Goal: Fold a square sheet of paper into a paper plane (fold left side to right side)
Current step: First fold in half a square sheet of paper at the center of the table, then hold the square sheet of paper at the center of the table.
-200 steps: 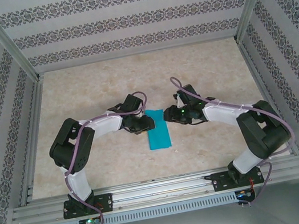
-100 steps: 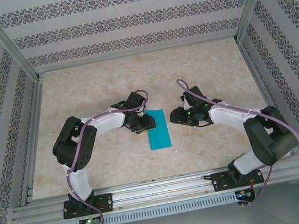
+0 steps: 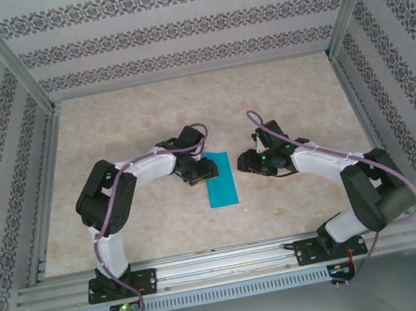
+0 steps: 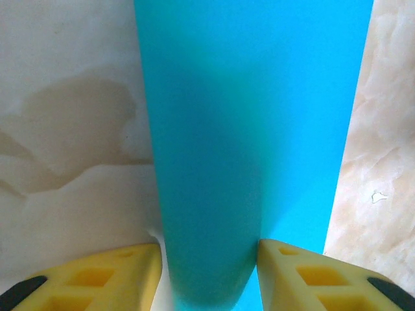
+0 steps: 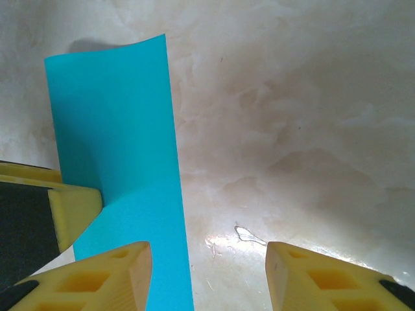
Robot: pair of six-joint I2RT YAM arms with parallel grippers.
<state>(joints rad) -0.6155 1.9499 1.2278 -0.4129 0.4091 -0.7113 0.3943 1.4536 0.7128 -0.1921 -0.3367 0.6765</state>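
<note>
On the table (image 3: 146,126), the paper (image 3: 219,179) lies halved, its fold rounded. Left gripper (image 4: 209,259) straddles the fold, grip unclear; right gripper (image 5: 209,259) gapes, empty. Next: flatten the crease.

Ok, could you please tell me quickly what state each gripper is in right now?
Left gripper: open, jaws apart over the blue paper.
Right gripper: open, holding nothing.
</note>
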